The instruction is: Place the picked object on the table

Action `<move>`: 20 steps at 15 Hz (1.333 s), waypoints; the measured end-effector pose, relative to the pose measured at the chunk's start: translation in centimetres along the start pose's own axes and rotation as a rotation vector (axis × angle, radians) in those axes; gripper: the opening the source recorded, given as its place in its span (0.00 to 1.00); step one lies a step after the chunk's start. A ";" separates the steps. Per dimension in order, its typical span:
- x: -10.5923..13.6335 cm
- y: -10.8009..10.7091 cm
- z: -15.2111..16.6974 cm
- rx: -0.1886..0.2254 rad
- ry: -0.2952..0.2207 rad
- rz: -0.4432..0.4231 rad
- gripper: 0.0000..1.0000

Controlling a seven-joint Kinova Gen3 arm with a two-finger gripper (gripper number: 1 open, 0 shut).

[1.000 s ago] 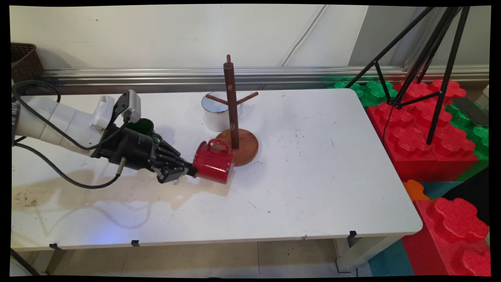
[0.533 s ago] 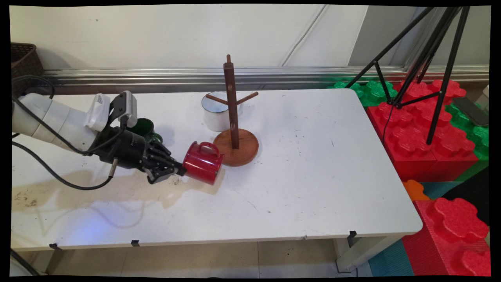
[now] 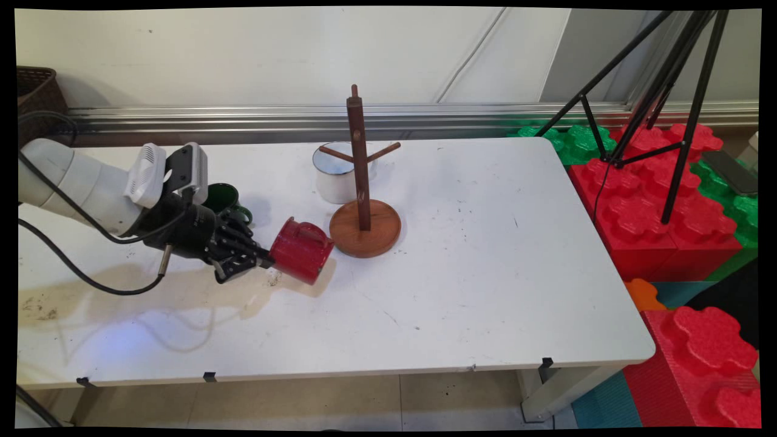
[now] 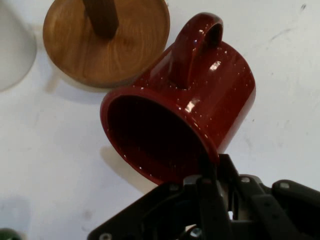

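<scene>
My black gripper (image 3: 267, 262) is shut on the rim of a red speckled mug (image 3: 301, 250), which it holds on its side just above the white table (image 3: 485, 273), mouth toward the hand and handle up. In the hand view the fingers (image 4: 212, 172) pinch the red mug (image 4: 195, 100) at its lower rim, one inside and one outside. The wooden mug tree (image 3: 363, 200) stands just to the right of the mug, its round base (image 4: 107, 37) near the mug's handle. A dark green mug (image 3: 223, 199) sits behind the hand.
A white enamel mug (image 3: 332, 176) stands behind the mug tree. A wicker basket (image 3: 37, 94) is at the far left by the wall. A black tripod (image 3: 661, 91) and red and green foam blocks (image 3: 661, 218) lie off the table's right side.
The gripper has drawn back to the left with the red mug, away from the mug tree's base, and the mug has tilted so its bottom points more to the right and down.
</scene>
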 end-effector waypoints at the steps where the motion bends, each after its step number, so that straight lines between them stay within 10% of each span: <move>1: 0.0 0.0 -0.2 0.007 -0.010 0.016 0.00; 20: -0.6 -0.3 -3.5 0.137 -0.213 0.293 0.00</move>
